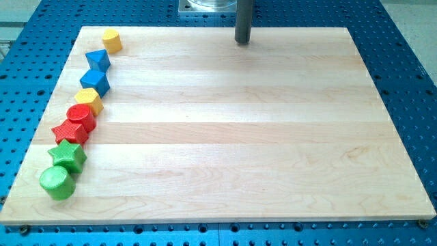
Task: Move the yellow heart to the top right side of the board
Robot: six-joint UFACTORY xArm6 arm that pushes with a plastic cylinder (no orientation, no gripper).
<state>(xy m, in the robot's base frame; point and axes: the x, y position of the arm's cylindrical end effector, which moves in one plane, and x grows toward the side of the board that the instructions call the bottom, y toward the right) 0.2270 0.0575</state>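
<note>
- My tip (242,42) stands at the top edge of the table (239,137). It is a bare rod with nothing to open or close, and it touches no block.
- From my tip, the yellow heart (89,100) lies well apart, far to the view's left and about level with it, at the top of the left-edge column above a blue block (95,81).
- A second yellow block (112,41) sits farther from my tip; its shape looks six-sided.
- My call: my tip must get round to the heart's far, left side to drive it right.
</note>
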